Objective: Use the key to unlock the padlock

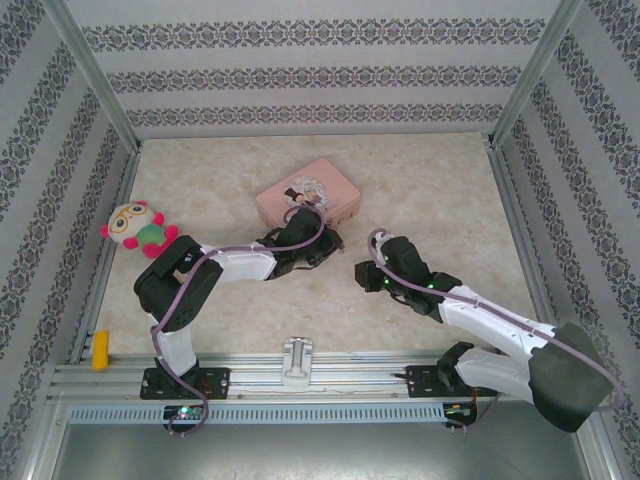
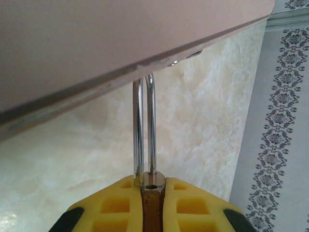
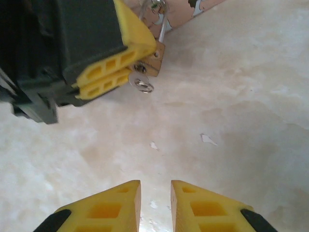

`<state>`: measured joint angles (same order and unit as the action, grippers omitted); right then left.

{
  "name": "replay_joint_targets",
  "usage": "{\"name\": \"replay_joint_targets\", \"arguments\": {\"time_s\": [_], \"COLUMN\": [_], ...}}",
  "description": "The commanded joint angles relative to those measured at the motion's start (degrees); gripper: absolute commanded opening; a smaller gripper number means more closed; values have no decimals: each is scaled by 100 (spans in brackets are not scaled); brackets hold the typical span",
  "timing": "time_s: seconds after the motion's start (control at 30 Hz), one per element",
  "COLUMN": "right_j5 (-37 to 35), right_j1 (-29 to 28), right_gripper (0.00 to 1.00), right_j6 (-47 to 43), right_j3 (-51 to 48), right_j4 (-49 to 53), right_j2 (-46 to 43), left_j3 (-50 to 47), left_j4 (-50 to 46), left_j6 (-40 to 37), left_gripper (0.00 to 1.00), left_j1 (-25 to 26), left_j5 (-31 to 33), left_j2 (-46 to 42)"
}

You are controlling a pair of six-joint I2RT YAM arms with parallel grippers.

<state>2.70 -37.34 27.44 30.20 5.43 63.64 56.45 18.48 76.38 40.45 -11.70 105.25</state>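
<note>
My left gripper (image 2: pixel 153 186) is shut on the padlock (image 2: pixel 153 203), its brass body pinched between the yellow fingers. The silver shackle (image 2: pixel 145 125) reaches up to the pink tin (image 2: pixel 120 38); one leg stands beside an empty hole in the body's top. In the right wrist view the padlock (image 3: pixel 154 57) sits in the left fingers (image 3: pixel 104 77), and the key (image 3: pixel 141 83), with a small ring, sticks out of its lower end. My right gripper (image 3: pixel 155 193) is open, with nothing between its fingers, a short way back from the key. From above, the two grippers (image 1: pixel 318 245) (image 1: pixel 362 272) face each other.
The pink tin (image 1: pixel 308 193) lies just beyond the left gripper. A plush toy (image 1: pixel 138 226) sits at the left wall. A yellow block (image 1: pixel 100 350) and a white bracket (image 1: pixel 298 360) rest on the near rail. Patterned walls enclose the table.
</note>
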Motion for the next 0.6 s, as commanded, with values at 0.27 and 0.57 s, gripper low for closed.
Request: {"name": "replay_joint_targets", "arguments": {"time_s": [0.27,0.57], "right_j5": [-1761,-1800], "right_j1": [-706,-757], "right_gripper": [25,27], "right_j6": [-1331,-1722], "right_j3": [1019,1346], "right_j4": [239,186], "right_j2": [1087,1590], "left_j3": [-136,-153], "left_j4": [313,375], "left_j6": [707,786], "left_gripper": [0,0], "left_j1": [17,-25], "left_j5": [-498,-576], "left_j2": [-107,-116]}}
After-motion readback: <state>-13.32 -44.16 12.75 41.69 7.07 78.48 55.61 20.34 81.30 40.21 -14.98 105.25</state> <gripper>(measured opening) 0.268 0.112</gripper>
